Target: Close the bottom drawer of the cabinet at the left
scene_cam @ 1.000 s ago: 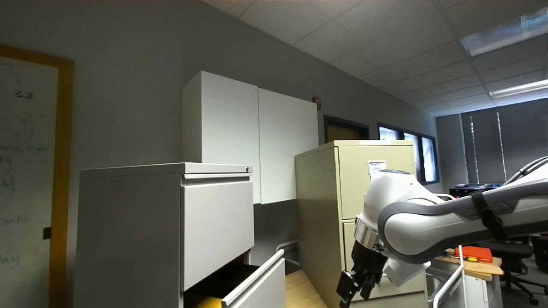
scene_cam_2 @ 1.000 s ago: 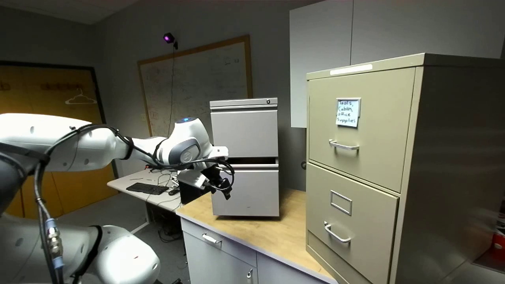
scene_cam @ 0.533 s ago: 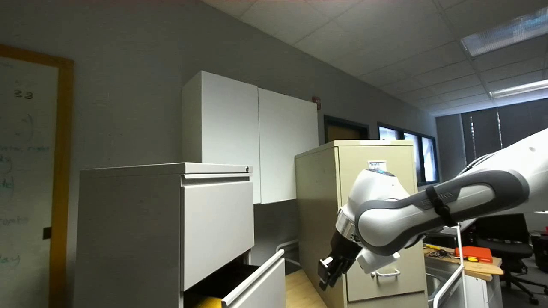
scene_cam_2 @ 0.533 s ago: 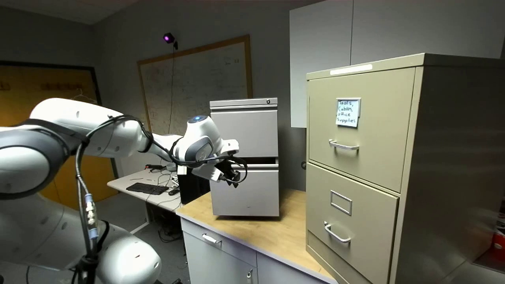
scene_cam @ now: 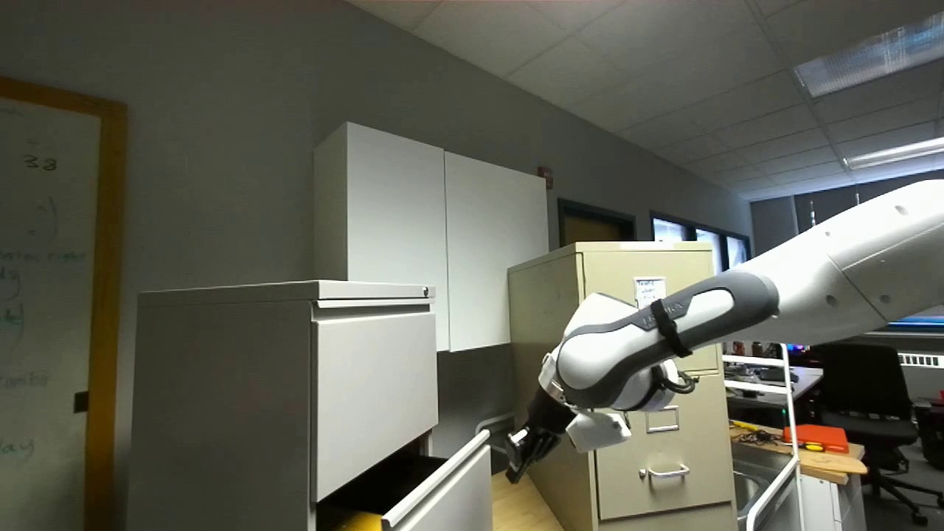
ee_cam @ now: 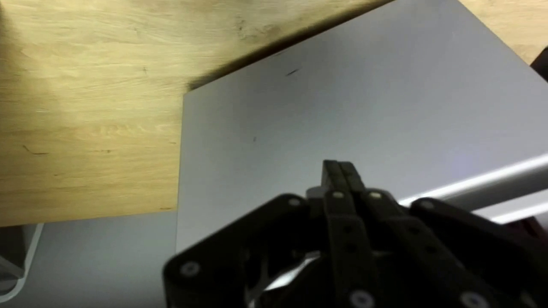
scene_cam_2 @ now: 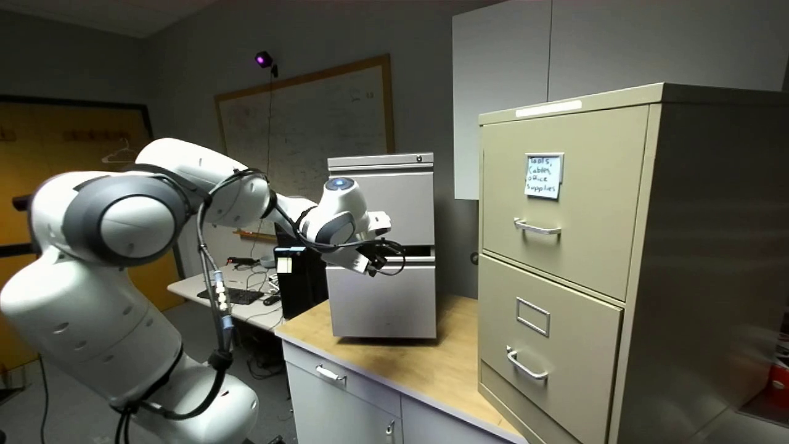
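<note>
The gripper (ee_cam: 338, 163) is pressed together; at lower centre in an exterior view, the bottom drawer (scene_cam: 459, 495) is seen standing open.

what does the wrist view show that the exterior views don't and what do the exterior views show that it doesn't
Only the wrist view clearly shows the end effector shut, its fingertips together.

Only the exterior views show the whiteboard, beige filing cabinet and white wall cupboards.

All of them show the front of the bottom drawer, the wooden countertop and at least part of the end effector.
</note>
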You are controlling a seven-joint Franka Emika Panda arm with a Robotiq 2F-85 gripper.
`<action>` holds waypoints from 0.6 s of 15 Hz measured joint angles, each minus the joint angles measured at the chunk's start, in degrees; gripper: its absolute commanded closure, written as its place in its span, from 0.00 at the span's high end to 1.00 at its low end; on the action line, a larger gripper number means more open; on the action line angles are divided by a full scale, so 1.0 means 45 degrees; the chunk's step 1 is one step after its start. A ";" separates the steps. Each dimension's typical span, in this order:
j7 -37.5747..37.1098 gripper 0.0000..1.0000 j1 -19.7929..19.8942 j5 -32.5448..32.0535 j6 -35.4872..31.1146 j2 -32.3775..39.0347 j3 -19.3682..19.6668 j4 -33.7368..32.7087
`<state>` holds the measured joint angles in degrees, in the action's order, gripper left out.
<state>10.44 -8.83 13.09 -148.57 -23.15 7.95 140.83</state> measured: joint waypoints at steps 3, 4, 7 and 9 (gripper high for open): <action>0.1329 0.06 -0.0553 0.1511 0.0015 0.1171 0.0386 -0.1173; 0.1743 0.05 -0.0660 0.1992 0.0036 0.1532 0.0433 -0.1560; 0.2798 0.05 -0.0776 0.3239 0.0216 0.2570 0.0413 -0.2629; 0.3315 0.05 -0.0758 0.3868 0.0433 0.3221 0.0350 -0.3188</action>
<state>25.36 -12.24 30.49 -146.62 -8.66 9.53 126.49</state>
